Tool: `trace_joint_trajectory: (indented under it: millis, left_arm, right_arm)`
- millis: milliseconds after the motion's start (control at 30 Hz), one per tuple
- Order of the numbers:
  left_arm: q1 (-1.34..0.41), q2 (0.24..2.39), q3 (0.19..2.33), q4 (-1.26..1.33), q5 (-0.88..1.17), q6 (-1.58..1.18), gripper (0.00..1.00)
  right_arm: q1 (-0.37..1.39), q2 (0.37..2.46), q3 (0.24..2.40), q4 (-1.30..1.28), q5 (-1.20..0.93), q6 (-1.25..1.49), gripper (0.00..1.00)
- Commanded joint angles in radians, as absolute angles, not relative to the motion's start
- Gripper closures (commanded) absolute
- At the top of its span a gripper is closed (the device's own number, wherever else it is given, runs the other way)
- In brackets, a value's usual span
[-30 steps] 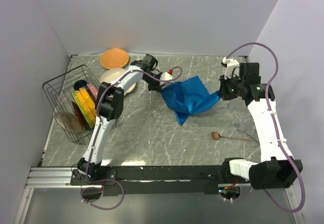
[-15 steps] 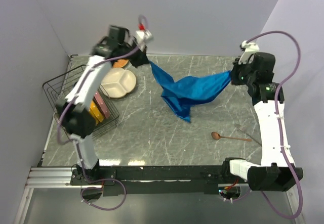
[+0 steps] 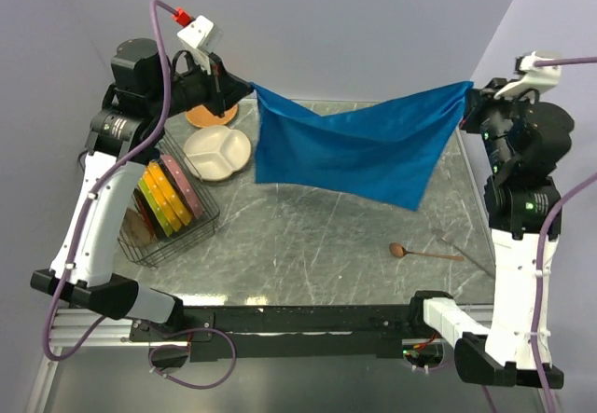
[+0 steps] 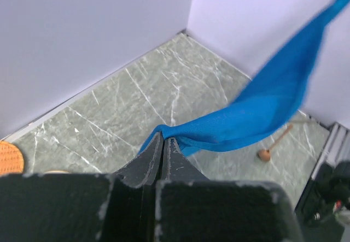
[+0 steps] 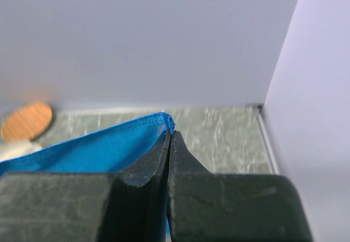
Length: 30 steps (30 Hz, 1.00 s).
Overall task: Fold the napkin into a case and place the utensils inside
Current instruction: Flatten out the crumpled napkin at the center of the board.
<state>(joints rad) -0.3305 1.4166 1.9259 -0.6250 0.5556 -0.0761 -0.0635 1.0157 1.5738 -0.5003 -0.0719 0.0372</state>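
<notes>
napkin: bright blue cloth, held in the air over the far half of the desk, stretched between its two upper corners. the lower edge sags to a point toward the right. whether that tip touches the desk cannot be told.

left hand: fingers together, clamped on the napkin's upper left corner, high up near the back wall.

right hand: fingers together, clamped on the upper right corner, high up close to the right wall.

spoon: brown wood, flat on the desk at front right, well apart from the cloth, untouched. a thin grey item lies just beside its handle end, too faint to name.

progress: judged early. the cloth is spread open, with no fold made, no case formed and nothing placed inside. left to do: lay the cloth flat, fold it into a narrow layered strip, slide the spoon in.

edges: top hem taut with a shallow dip. left side hangs roughly straight. bottom edge runs slantwise.

open room: the bare desk at middle and front looks ample for laying the cloth down. the left is crowded with a white divided plate, an orange round mat and a wire basket of coloured plates. the cloth's left edge hangs just beside the white plate, so it may drape over it. the right hand has little room further outward.
</notes>
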Motion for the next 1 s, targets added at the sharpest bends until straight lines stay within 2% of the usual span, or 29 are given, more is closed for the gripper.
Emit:
trace_joint_trajectory:
  millis: [0, 167, 367, 567, 600, 733, 867, 967]
  left_arm:
    - [-0.327, 1.474, 1.954, -0.529, 0.462, -0.208, 0.99]
    - [-0.327, 1.612, 1.982, -0.338, 0.419, -0.310, 0.99]
    - [-0.327, 1.799, 2.074, -0.046, 0.365, -0.367, 0.99]
    - [-0.324, 2.034, 2.468, 0.038, 0.284, -0.356, 0.99]
    - [-0.325, 2.039, 2.477, 0.064, 0.279, -0.351, 0.99]
    - [-0.325, 1.971, 2.382, 0.170, 0.256, -0.279, 0.99]
    - [-0.319, 1.902, 2.262, 0.156, 0.328, -0.226, 0.99]
    - [-0.318, 1.804, 2.027, 0.178, 0.435, -0.129, 0.99]
  right_arm:
    - [-0.071, 1.052, 1.589, -0.385, -0.005, 0.074, 1.00]
    - [-0.068, 1.170, 1.562, -0.253, 0.028, 0.051, 1.00]
    - [-0.087, 1.368, 1.678, -0.121, 0.057, 0.069, 1.00]
    - [-0.094, 1.625, 2.032, -0.124, 0.038, 0.101, 1.00]
    - [-0.098, 1.652, 2.131, -0.130, 0.034, 0.104, 1.00]
    - [-0.107, 1.739, 2.286, -0.160, 0.003, 0.103, 1.00]
    - [-0.112, 1.663, 2.119, -0.108, -0.124, 0.069, 1.00]
    - [-0.112, 1.551, 1.835, -0.042, -0.167, 0.009, 1.00]
